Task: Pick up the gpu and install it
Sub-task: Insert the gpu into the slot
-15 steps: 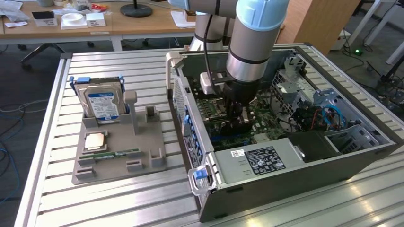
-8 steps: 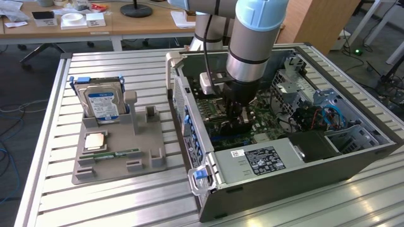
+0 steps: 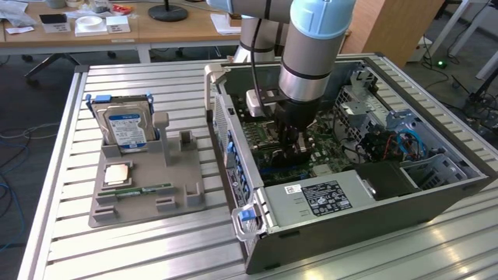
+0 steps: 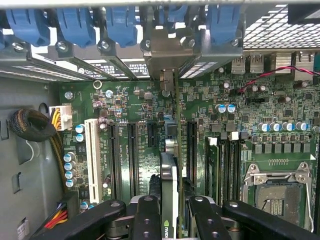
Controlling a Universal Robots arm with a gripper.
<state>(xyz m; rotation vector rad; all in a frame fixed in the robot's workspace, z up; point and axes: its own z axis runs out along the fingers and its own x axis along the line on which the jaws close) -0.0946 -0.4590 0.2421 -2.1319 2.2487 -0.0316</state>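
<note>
The robot arm reaches down into the open computer case (image 3: pixel 435 192), which lies on its side on the right half of the metal bench (image 3: pixel 155 245) in the exterior view. The pincer (image 4: pixel 172 210) is clenched on the gpu (image 4: pixel 169 170), holding it on its thin edge between the two black fingers (image 4: pixel 146 217). In the wrist view the card stands in the middle of the frame, right over the green motherboard (image 4: pixel 135 105), among the long black slots (image 4: pixel 132 155). Its metal end plate (image 4: pixel 167 50) sits up by the blue clips (image 4: pixel 75 25) near the top of the frame. In the left of the exterior view, a grey tray (image 3: pixel 148 192) holds a silver hard drive (image 3: pixel 127 129) standing up
</note>
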